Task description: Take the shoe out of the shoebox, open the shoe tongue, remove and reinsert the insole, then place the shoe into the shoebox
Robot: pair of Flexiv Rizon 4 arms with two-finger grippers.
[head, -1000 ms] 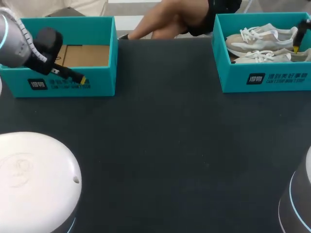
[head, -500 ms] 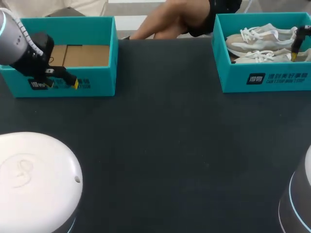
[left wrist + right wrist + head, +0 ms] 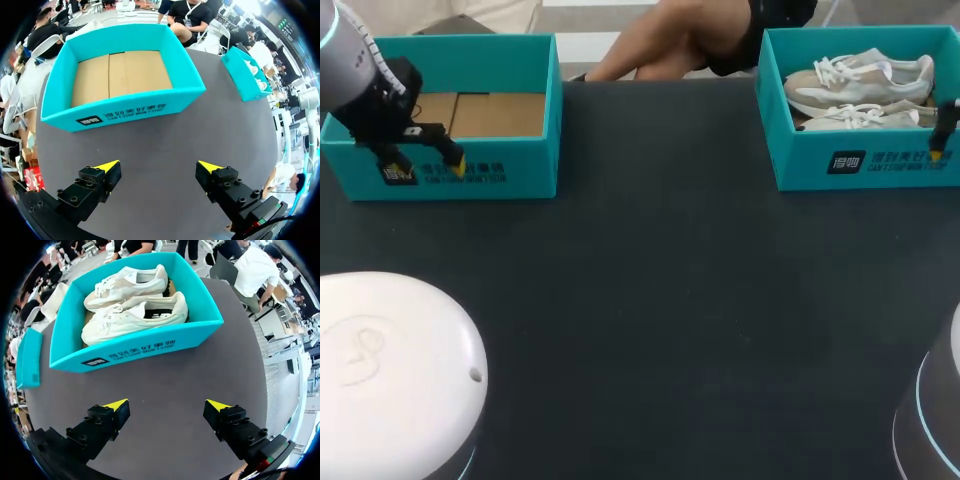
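Two white lace-up shoes lie side by side in the teal shoebox (image 3: 860,165) at the back right: the nearer shoe (image 3: 860,118) (image 3: 135,315) and the farther shoe (image 3: 865,75) (image 3: 125,285). In the right wrist view my right gripper (image 3: 167,405) hangs open and empty over the dark table, just in front of the shoebox (image 3: 135,347). In the head view only one of its fingers (image 3: 941,135) shows, at the right edge. My left gripper (image 3: 423,165) (image 3: 159,166) is open and empty, in front of a second teal box (image 3: 450,170) (image 3: 122,102) at the back left.
The left box holds only a brown cardboard floor (image 3: 485,113). The dark table (image 3: 660,300) spreads between the two boxes. White arm housings (image 3: 390,370) fill the near left corner, and another (image 3: 930,420) the near right.
My right gripper has drawn back from above the shoes to just in front of the shoebox. My left gripper has shifted left along the front of the empty box. Both stayed open.
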